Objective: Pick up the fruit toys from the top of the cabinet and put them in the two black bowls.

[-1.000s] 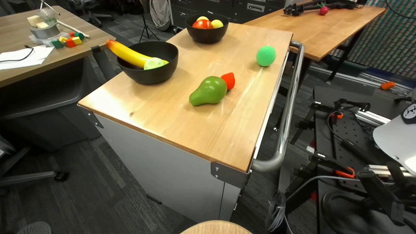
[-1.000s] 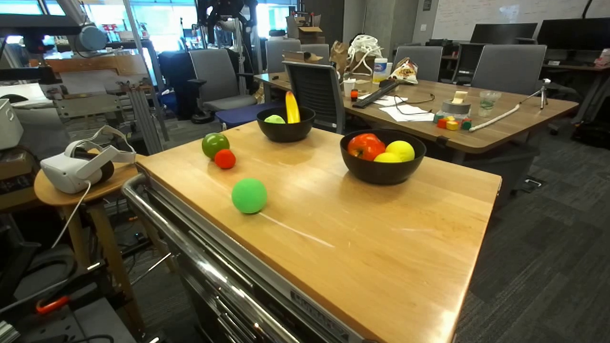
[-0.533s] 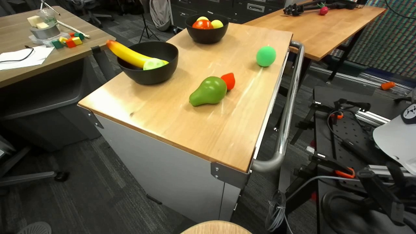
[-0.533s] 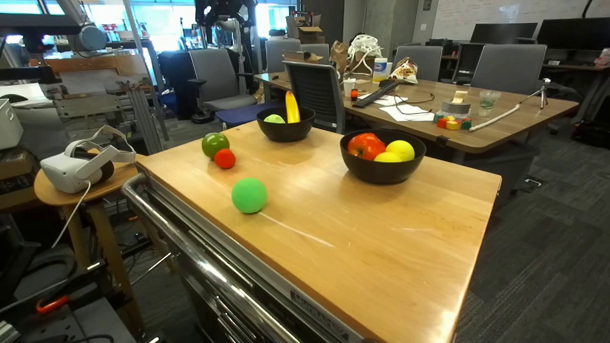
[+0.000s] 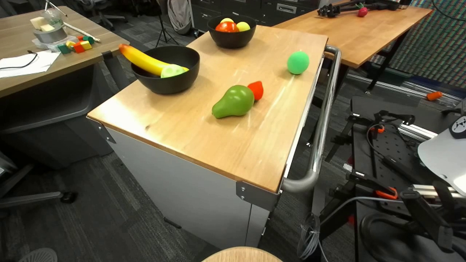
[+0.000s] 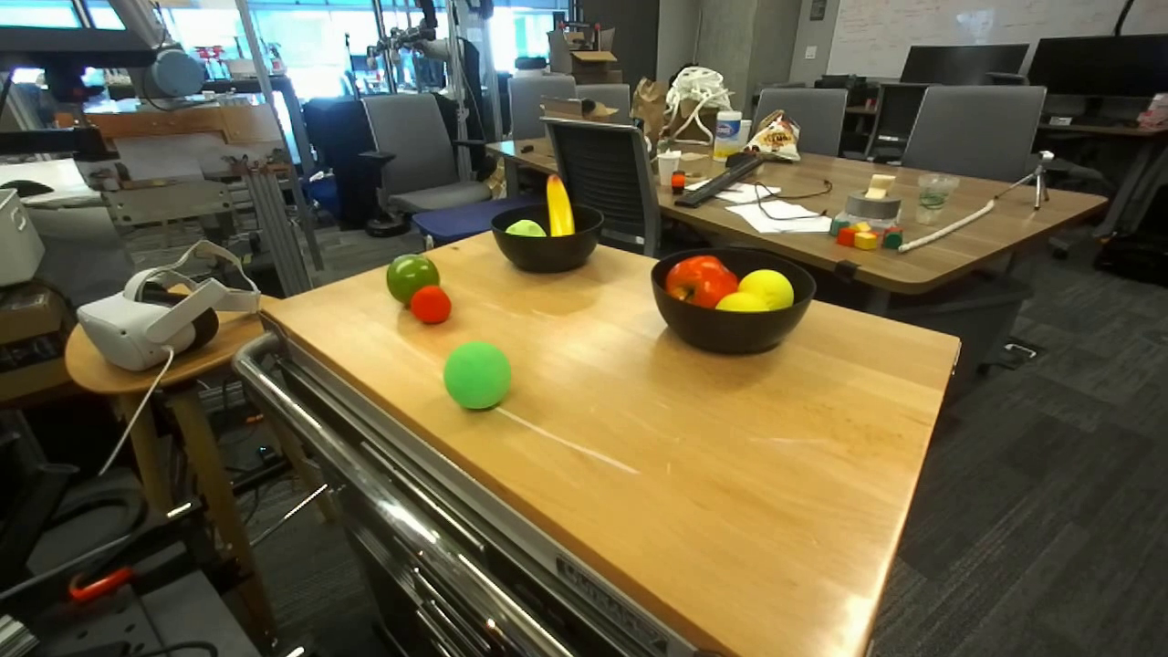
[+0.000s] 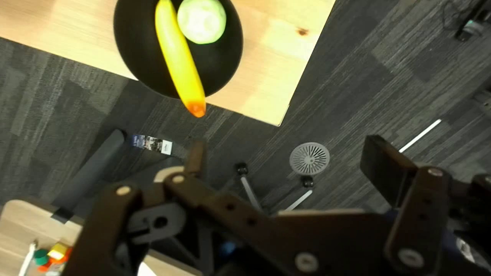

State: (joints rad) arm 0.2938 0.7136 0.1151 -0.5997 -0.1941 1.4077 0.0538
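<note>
gripper: on the 6 o'clock side of the wrist view, fingers spread wide apart; carpet and a round slotted floor disc show between them

loose fruit toys, all on the wooden surface, outside the bowls, clock per an exterior view:
- green pear lies on its side near the middle, narrow end toward 8 o'clock
- small red fruit just beside the pear at its 2 o'clock, partly hidden, kind unclear, can't tell if the two touch
- green ball out at 2 o'clock, well apart from both, near the edge with the metal handle

black bowls, same clock, both upright on the surface:
- banana bowl at 10 o'clock, holds a banana and a pale green fruit; banana's orange tip pokes past the rim at 10
- apple bowl at 12 o'clock, holds a red apple and two yellow fruits

wrist view: banana bowl at 11 o'clock, pale green fruit at the banana's 1 o'clock, tip over the rim between 5 and 6

also, in an exterior view: white VR headset on a round stool at the surface's 9 o'clock, coloured blocks on the brown desk at 2 o'clock
</note>
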